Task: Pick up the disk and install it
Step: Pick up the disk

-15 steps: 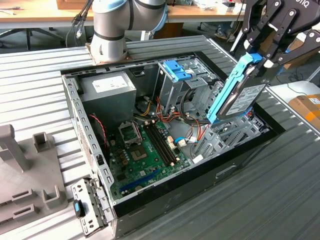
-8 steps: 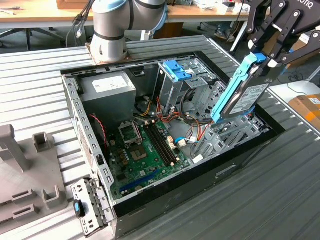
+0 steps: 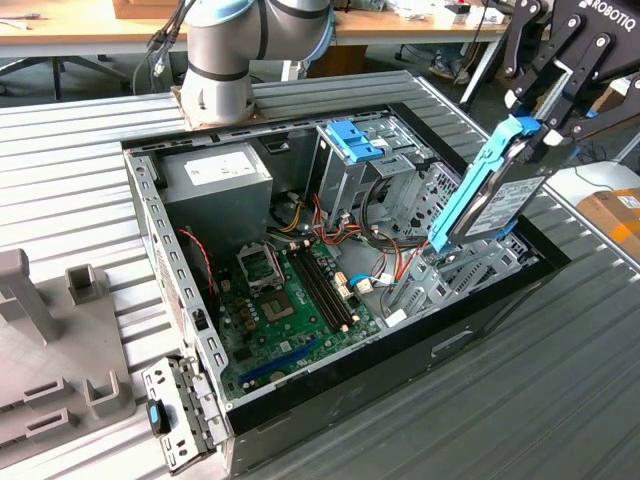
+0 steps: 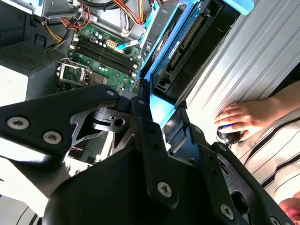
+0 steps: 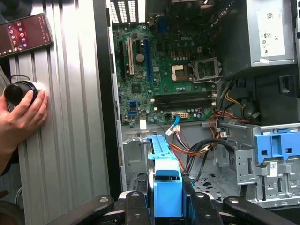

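Disk [image 3: 495,195] hangs tilted, white label showing but unreadable to me, over the drive bay [image 3: 470,272] on the exterior view's right of the open computer case [image 3: 450,340]. I see the gripper [image 3: 540,140] clamped on its blue-framed upper end.

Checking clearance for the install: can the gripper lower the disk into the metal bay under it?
Probably yes. The gripper holds the disk tilted just above the open bay, nothing between them; the cables lie beside it, toward the circuit board.
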`<move>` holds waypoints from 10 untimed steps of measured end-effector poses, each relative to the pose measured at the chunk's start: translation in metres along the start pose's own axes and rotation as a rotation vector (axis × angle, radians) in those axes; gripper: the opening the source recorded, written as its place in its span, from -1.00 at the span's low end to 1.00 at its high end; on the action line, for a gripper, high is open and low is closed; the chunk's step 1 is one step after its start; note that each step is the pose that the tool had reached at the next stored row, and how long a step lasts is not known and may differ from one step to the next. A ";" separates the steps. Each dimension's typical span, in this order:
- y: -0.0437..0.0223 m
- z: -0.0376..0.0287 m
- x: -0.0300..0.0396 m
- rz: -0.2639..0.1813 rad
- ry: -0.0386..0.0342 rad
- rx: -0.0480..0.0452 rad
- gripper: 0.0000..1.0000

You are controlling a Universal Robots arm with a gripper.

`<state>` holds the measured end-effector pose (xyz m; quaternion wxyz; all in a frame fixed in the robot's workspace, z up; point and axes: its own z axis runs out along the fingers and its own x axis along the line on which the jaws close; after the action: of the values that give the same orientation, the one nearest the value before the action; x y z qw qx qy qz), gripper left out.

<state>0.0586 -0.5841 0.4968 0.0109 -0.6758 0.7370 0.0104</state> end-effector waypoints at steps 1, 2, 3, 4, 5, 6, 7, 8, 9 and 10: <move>-0.0005 0.0022 0.0009 0.003 0.0002 0.0001 -0.27; -0.0010 0.0041 0.0021 0.006 0.0003 0.0002 -0.27; -0.0014 0.0051 0.0030 0.008 0.0003 0.0002 -0.27; -0.0016 0.0057 0.0038 0.009 0.0004 0.0002 -0.27; -0.0019 0.0067 0.0050 0.011 0.0002 0.0003 -0.27; -0.0023 0.0081 0.0063 0.014 0.0000 0.0004 -0.27; -0.0025 0.0090 0.0070 0.016 0.0002 0.0005 -0.27; -0.0027 0.0106 0.0078 0.018 0.0003 0.0005 -0.27; -0.0027 0.0113 0.0079 0.019 0.0004 0.0006 -0.27; -0.0028 0.0119 0.0079 0.020 0.0004 0.0006 -0.27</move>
<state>0.0607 -0.5919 0.4846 0.0109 -0.6685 0.7436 0.0102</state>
